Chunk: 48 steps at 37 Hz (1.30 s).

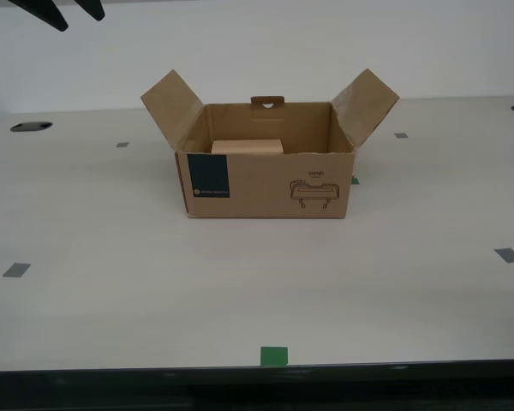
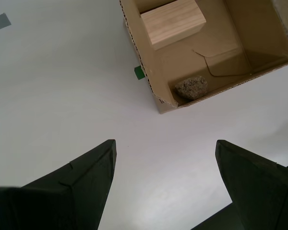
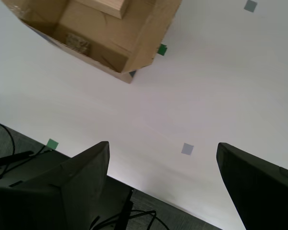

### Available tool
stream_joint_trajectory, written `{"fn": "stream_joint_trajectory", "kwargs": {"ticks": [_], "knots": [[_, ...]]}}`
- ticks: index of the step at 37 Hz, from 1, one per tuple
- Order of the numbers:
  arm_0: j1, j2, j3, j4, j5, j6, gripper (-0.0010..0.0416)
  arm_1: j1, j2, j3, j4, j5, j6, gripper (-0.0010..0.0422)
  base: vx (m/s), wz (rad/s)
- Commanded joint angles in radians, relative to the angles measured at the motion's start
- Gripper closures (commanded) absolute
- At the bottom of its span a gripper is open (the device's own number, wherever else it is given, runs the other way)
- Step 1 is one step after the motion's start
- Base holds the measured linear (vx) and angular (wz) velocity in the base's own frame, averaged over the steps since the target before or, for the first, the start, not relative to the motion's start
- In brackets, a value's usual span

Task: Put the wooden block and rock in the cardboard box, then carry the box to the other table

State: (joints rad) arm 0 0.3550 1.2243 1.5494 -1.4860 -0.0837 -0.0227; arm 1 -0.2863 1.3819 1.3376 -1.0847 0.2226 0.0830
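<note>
1. The cardboard box [image 1: 270, 175] stood open near the middle of the surface [image 1: 111, 282] — its two end flaps splayed, its navy label and printed logo facing the exterior camera.
2. The coming move turned on one relation: both pincers hung high above the box and clear of it, so the box lay below and ahead of each, and its long axis ran from 9 to 3 o'clock across the exterior view.
3. My first pincer [image 3: 163, 177] was spread wide and held nothing; only a corner of the box showed in its view.
4. My second pincer [image 2: 165, 177] was likewise spread wide and empty, looking down on a different corner of the box.
5. I would judge neither arm clearly nearer; each seemed to sit off one end of the box, which would suit a two-sided lift.
6. The count: one box, one wooden block [image 2: 173, 21] and one rock [image 2: 191, 87], two pincers.
7. Block and rock both lay inside the box, apart — the rock tucked in a corner, the block against a wall.
8. Loading looked done; the carry to the other table, which was not in view, remained.
</note>
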Motion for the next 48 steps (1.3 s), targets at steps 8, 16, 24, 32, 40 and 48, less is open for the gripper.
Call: {"fn": "stream_joint_trajectory", "kwargs": {"ticks": [8,16,24,32,40,48], "knots": [[-0.129,0.001,-0.177,0.122,-0.096,-0.065,0.0104,0.013,0.006,0.0,0.043,0.039,0.002,0.0133,0.0,0.0],[-0.206,0.005,-0.262,0.241,-0.182,-0.087,0.0123,0.016,0.021,-0.002,0.053,0.068,-0.008,0.0133,0.0,0.0],[-0.219,0.054,-0.282,0.267,-0.194,-0.098,0.0145,0.023,0.021,-0.031,0.094,0.068,-0.024,0.0133,0.0,0.0],[-0.219,0.114,-0.285,0.336,-0.232,-0.108,0.0153,0.033,0.021,-0.09,0.154,0.069,-0.054,0.0133,0.0,0.0],[-0.219,0.189,-0.286,0.373,-0.238,-0.109,0.012,0.04,0.021,-0.157,0.233,0.076,-0.103,0.0133,0.0,0.0],[-0.219,0.261,-0.286,0.447,-0.239,-0.109,0.0087,0.044,0.046,-0.145,0.31,0.075,-0.148,0.0133,0.0,0.0]]}}
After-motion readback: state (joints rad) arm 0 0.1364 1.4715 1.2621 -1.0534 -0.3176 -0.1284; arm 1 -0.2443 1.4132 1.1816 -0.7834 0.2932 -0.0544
